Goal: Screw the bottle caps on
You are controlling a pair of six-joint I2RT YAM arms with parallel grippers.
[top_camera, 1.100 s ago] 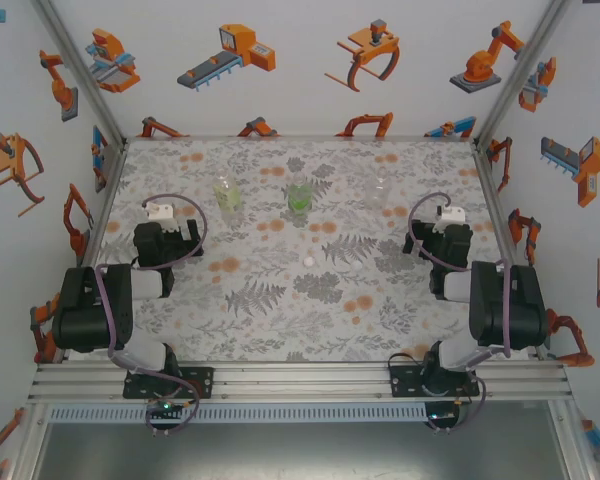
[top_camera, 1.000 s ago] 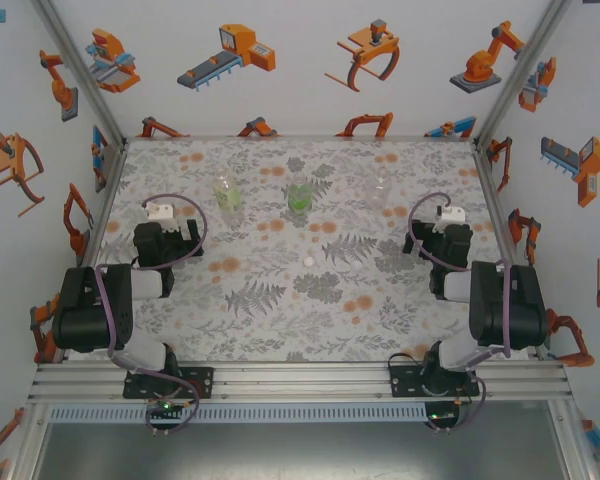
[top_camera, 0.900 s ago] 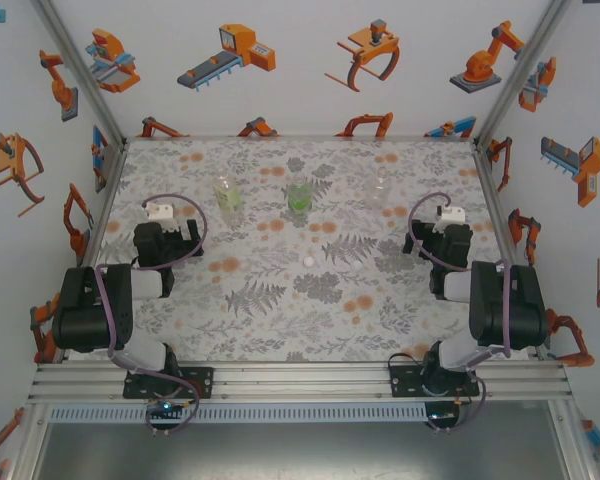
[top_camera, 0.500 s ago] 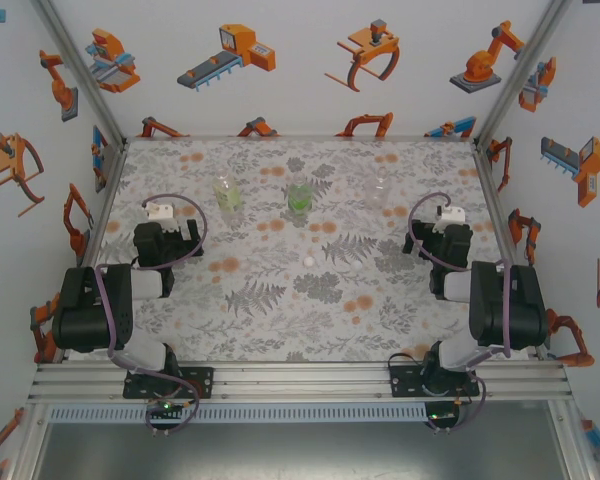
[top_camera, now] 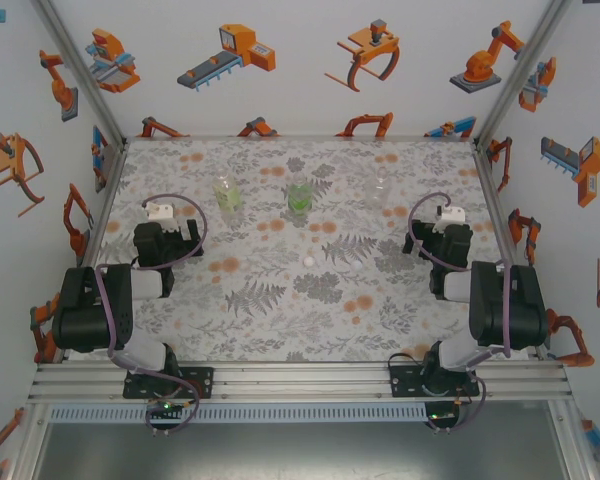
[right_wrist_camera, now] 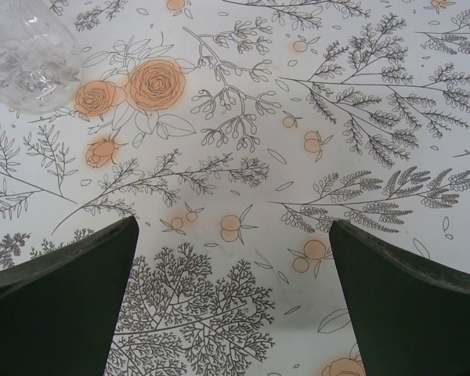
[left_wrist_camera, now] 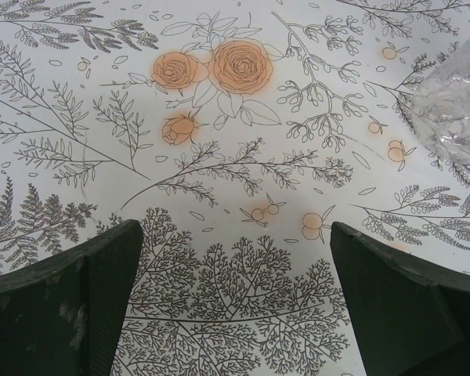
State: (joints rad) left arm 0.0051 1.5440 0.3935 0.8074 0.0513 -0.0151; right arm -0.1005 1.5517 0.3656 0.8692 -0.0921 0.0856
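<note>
Dark green fingers of the left gripper (left_wrist_camera: 235,235) stand spread wide over the flowered cloth (left_wrist_camera: 219,141) with nothing between them. The right gripper (right_wrist_camera: 231,231) is spread just as wide and is equally empty. Each sits near its own side of the table (top_camera: 230,330).

Ahead of them the three bottles stand upright in a row toward the far edge: the yellowish bottle (top_camera: 227,193) on the left, the green bottle (top_camera: 299,194) in the middle and the colourless bottle (top_camera: 379,187) on the right. A white cap (top_camera: 308,259) lies alone on the cloth, nearer than the green bottle and well apart from both grippers. The other two caps I cannot pick out with certainty.

No cap is in hand, so the work looks to be at its start. The next move calls for one arm to reach in and pinch that small cap squarely while the other steadies a bottle. No brand or readable writing shows on the bottles, the cap or the walls.
</note>
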